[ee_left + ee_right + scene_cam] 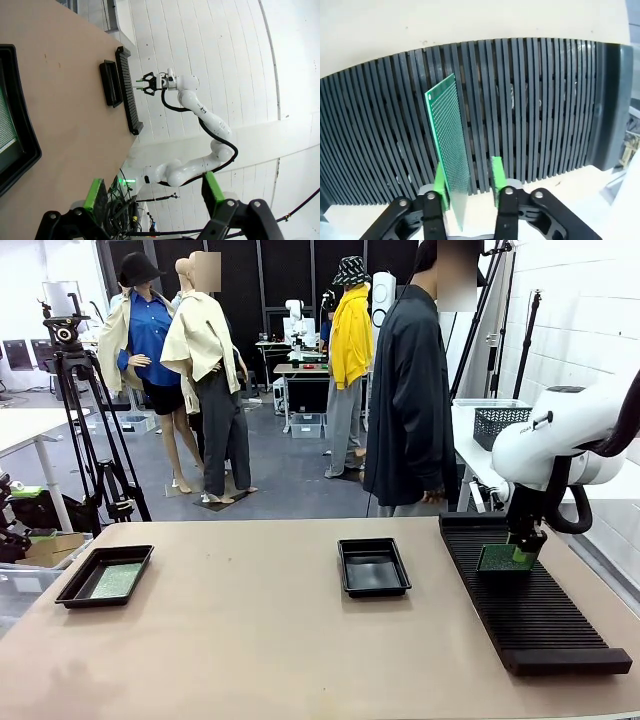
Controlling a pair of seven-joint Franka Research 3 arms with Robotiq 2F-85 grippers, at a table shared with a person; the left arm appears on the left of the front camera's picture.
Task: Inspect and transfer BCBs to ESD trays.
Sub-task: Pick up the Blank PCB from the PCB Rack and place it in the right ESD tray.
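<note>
A green BCB (447, 135) stands upright on edge in the black slotted rack (535, 100). My right gripper (468, 172) straddles it, jaws partly closed: one green pad lies against the board and a gap shows at the other pad. From the front, that gripper (522, 548) hangs over the board (503, 558) on the rack (530, 615) at the table's right. One ESD tray (373, 567) lies bare mid-table. Another tray (70, 592) at the left holds a green BCB (115, 581). My left gripper (154, 192) stands open in the air beside that tray (22, 150).
A mannequin (410, 390) in a dark coat stands at the table's far side. Behind the rack, a black wire basket (500, 422) sits on a white table. A tripod (85, 430) stands beyond the far left corner.
</note>
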